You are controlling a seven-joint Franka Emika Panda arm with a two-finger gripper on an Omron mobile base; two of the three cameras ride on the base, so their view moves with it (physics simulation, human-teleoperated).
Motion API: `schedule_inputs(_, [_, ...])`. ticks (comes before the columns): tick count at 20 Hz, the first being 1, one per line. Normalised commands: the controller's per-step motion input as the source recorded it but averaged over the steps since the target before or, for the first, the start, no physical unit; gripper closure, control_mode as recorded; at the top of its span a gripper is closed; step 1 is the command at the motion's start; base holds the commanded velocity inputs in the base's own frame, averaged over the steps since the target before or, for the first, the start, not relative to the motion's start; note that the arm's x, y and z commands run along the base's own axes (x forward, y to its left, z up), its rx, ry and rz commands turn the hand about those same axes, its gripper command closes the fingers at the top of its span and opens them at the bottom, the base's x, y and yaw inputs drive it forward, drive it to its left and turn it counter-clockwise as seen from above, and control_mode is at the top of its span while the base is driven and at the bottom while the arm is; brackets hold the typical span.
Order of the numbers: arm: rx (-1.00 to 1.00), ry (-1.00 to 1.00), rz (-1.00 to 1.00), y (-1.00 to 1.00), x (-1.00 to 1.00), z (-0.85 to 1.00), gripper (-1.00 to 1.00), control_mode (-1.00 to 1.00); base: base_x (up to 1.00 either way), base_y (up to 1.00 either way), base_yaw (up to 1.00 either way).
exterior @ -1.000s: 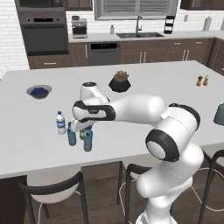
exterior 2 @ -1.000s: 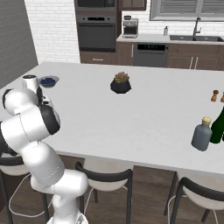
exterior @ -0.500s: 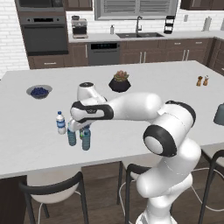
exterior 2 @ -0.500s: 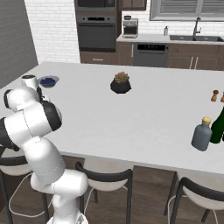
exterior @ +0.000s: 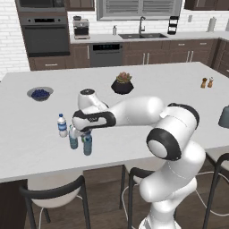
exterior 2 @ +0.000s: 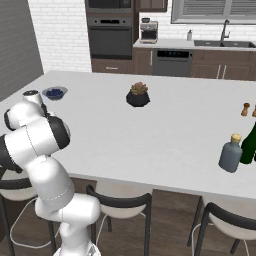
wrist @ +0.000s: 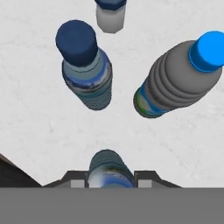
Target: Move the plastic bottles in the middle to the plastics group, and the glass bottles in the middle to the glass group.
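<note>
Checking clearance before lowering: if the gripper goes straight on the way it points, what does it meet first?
The gripper points down, jaws shut on a bottle; that bottle's base would probably meet the counter first.

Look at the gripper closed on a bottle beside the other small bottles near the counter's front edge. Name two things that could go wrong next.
1. The gripper is shut on a slim bottle, with a dark-capped bottle and a blue-capped bottle standing close by; a sideways swing might topple them.
2. The group stands near the front edge of the counter, so a knocked bottle could roll off.
</note>
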Motion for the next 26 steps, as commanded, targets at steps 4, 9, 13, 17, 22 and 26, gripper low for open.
schedule_inputs(4, [0.00, -0.01, 0.00, 0.03, 0.00, -0.15, 1.00, -1.00, 0.00, 0.00, 0.00])
schedule_inputs(9, [0.00, -0.05, 0.00, 0.05, 0.00, -0.08, 1.00, -1.00, 0.00, 0.00, 0.00])
schedule_inputs(13, [0.00, -0.08, 0.00, 0.09, 0.04, -0.01, 1.00, -1.00, 0.00, 0.00, 0.00])
schedule_inputs(17, [0.00, -0.07, 0.00, 0.09, 0.03, -0.01, 1.00, -1.00, 0.00, 0.00, 0.00])
schedule_inputs(22, [0.00, -0.01, 0.00, 0.03, 0.03, -0.16, 1.00, -1.00, 0.00, 0.00, 0.00])
schedule_inputs(26, [0.00, 0.00, 0.00, 0.00, 0.10, -0.17, 1.00, -1.00, 0.00, 0.00, 0.00])
